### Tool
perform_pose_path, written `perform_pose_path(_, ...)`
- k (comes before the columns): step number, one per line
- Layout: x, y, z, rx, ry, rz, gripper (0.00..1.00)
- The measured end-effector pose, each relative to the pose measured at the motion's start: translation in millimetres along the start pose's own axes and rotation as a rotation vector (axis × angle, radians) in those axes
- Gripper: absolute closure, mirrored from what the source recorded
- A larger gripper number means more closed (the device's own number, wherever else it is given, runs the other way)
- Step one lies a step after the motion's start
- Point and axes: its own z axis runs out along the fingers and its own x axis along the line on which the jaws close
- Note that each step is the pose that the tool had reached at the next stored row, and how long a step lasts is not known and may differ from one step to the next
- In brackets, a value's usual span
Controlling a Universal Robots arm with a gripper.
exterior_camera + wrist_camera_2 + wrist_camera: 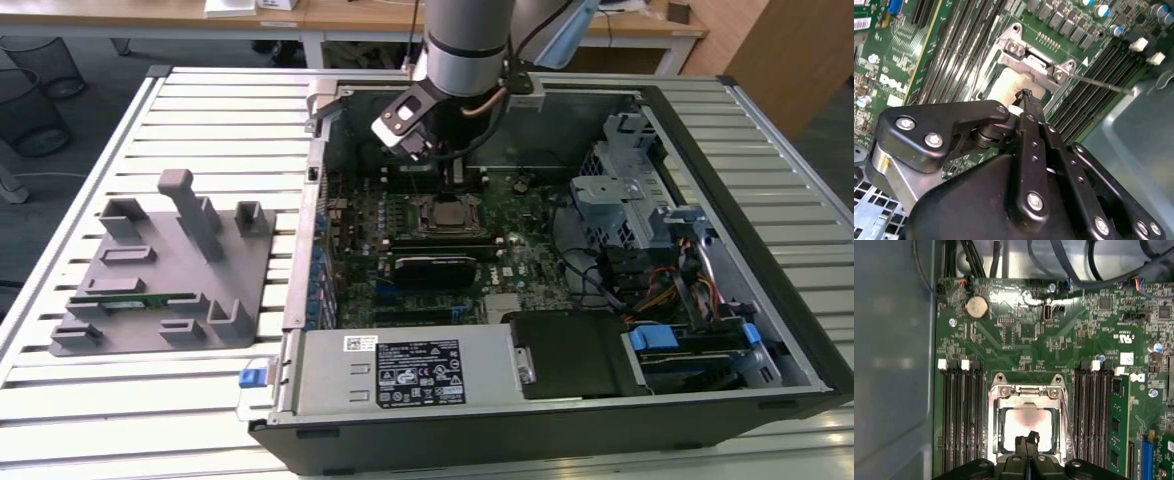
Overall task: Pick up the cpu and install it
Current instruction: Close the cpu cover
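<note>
The cpu [1024, 425] is seen lying flat inside the socket frame [1026, 392] on the motherboard [1054, 345], its pale metal top framed by the silver bracket; it is also seen in the second wrist view [1011, 86], partly hidden behind the gripper [1026, 95]; in the exterior view the socket [442, 213] is placed near the middle of the board, w/ the chip itself small but visible there. The gripper [1027, 440] is held directly over the cpu, tips at or just above its top face; contact cannot be confirmed. The jaws are drawn narrow, tips pressed together w/ nothing gripped between them. Memory slots [960, 410] are ranged on one side of the socket and more slots [1094, 410] on the other; a round coin cell [977, 307] is mounted further off on the board. In the exterior view the arm [467, 45] is lowered into the open computer case [747, 330], which is laid on a slatted tabletop [214, 95]; a grey fixture block [167, 265] is set on the tabletop to the exterior view's left of the case, close beside it, w/ a thin green memory stick [131, 298] lying in it; the power supply [400, 370] is fitted at the case's near edge.
</note>
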Motion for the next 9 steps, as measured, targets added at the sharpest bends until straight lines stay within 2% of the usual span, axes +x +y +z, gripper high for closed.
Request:
perform_pose_path(6, 0.0, -10.8, 8.5, 0.0002, 0.0000, 0.000, 0.89)
perform_pose_path(9, 0.0, -13.5, 12.9, 0.0002, -0.0001, 0.000, 0.89)
